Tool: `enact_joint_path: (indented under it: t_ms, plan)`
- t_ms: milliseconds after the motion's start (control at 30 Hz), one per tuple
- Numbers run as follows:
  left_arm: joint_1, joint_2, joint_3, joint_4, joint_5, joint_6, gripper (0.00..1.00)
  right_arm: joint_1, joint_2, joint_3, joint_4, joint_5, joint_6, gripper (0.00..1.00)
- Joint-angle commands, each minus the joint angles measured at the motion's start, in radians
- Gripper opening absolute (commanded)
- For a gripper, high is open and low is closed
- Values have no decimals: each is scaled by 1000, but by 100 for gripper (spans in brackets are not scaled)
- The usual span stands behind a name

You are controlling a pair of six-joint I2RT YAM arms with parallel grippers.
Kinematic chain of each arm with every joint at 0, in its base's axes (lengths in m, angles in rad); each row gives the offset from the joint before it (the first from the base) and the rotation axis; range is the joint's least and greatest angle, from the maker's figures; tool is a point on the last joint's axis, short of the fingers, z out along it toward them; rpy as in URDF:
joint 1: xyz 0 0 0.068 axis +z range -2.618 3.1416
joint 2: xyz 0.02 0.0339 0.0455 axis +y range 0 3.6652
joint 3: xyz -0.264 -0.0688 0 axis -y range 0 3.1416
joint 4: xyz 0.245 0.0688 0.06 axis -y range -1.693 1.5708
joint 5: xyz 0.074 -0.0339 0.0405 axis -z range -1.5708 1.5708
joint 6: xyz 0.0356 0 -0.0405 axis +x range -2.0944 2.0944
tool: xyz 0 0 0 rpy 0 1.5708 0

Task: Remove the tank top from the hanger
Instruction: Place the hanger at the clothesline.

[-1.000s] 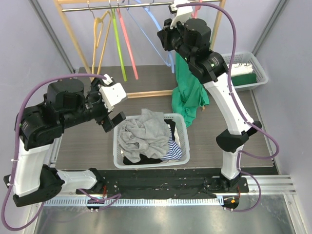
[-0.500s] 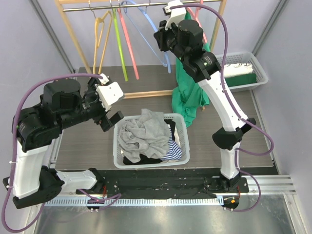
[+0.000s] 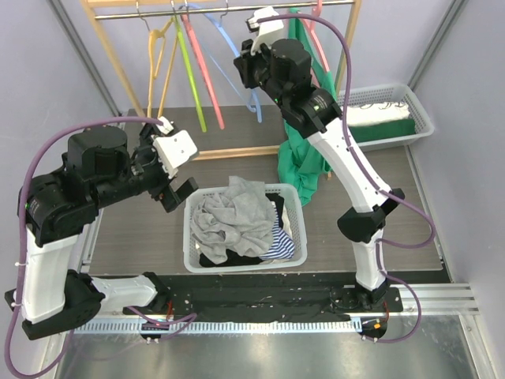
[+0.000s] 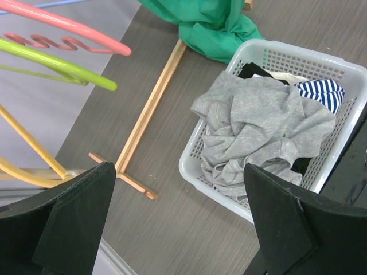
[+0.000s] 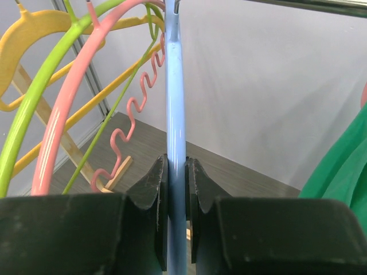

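Observation:
My right gripper (image 3: 246, 65) (image 5: 175, 167) is up by the rail, shut on the bare light-blue hanger (image 3: 254, 105) (image 5: 174, 109); the hanger's bar runs straight up between the jaws and no cloth is on it. To its right a green garment (image 3: 304, 154) (image 5: 344, 166) (image 4: 212, 28) hangs from the rail. A crumpled grey garment (image 3: 233, 213) (image 4: 258, 126) lies on top of the white basket (image 3: 189, 237) (image 4: 192, 172). I cannot tell which garment is the tank top. Over the floor at the basket's left side, my left gripper (image 3: 180, 193) (image 4: 178, 167) stands open and holds nothing.
Yellow (image 3: 162, 47), green (image 3: 189, 71) and pink (image 3: 207, 71) hangers hang on the wooden rack's rail. The rack's floor bar (image 3: 237, 151) runs behind the basket. A second white basket (image 3: 418, 110) with folded cloth stands at the back right.
The right arm has swung to the left with the blue hanger, bringing it nearer the other hangers on the rail. The left arm has drifted slightly left, still open.

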Motion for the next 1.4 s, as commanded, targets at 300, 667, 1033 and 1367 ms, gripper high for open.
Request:
enact_joint_path:
  t_ms: [300,667,1033,1367]
  plan:
    - [26,-3,23,-104,19,-31,100,46,-56,-1,71,62,-67,39]
    - [33,3,26,-97,6,-35,100,43,-365,-180,1,119,-86,67]
    - [43,29,58,-83,3,-43,100,-234,-541,-375,-21,56,-63,73]
    - [54,43,75,-84,4,-46,100,-383,-522,-452,-21,-163,65,80]
